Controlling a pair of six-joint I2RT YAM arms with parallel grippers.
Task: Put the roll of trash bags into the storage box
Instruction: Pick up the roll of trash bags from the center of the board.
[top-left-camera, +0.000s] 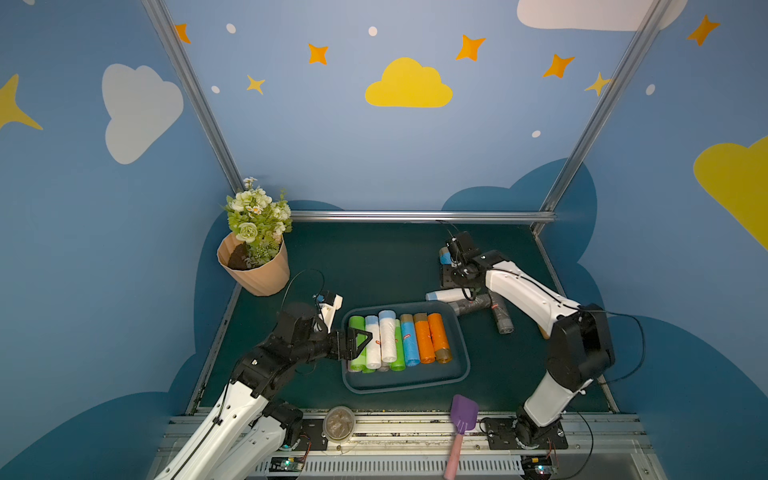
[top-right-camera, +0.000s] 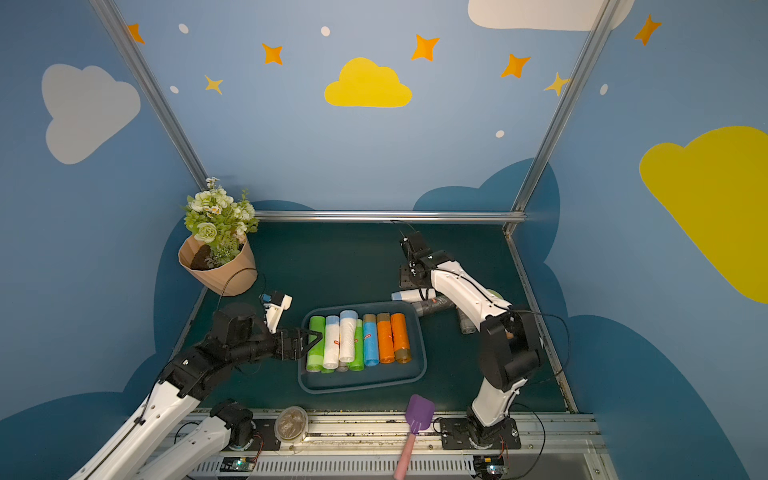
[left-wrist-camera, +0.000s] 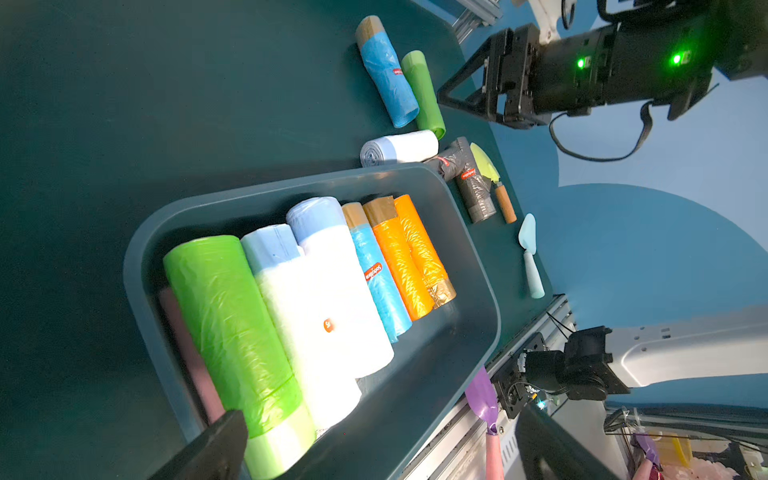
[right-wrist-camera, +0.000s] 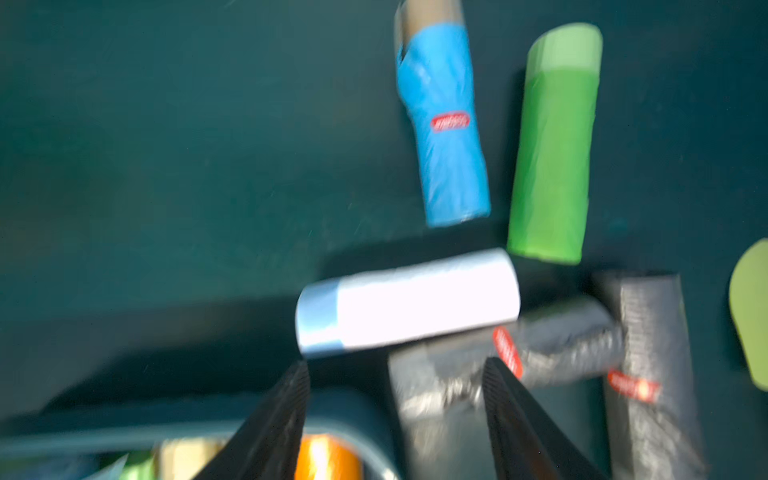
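Red labels with white lettering sit on the boxed blue roll, a boxed white roll, the loose blue roll and the grey rolls. None can be read: the writing is turned in the left wrist view and blurred in the right wrist view.

The box lies lower centre in both top views and holds a packed row of green, white, blue and orange rolls. More rolls lie loose on the mat, just up and right of the box. A loose white roll lies near its corner with the grey rolls against it, and the loose blue roll is higher up.

A loose green roll beside the blue one shows only in the wrist views; the right arm hides it in both top views. A teal trowel shows only in the left wrist view. The flower pot and a round tub show only in the top views.

The left claw hangs over the box's left end, jaws wide apart and empty. The right claw has its jaws apart with nothing between them, above a grey roll and the box corner.
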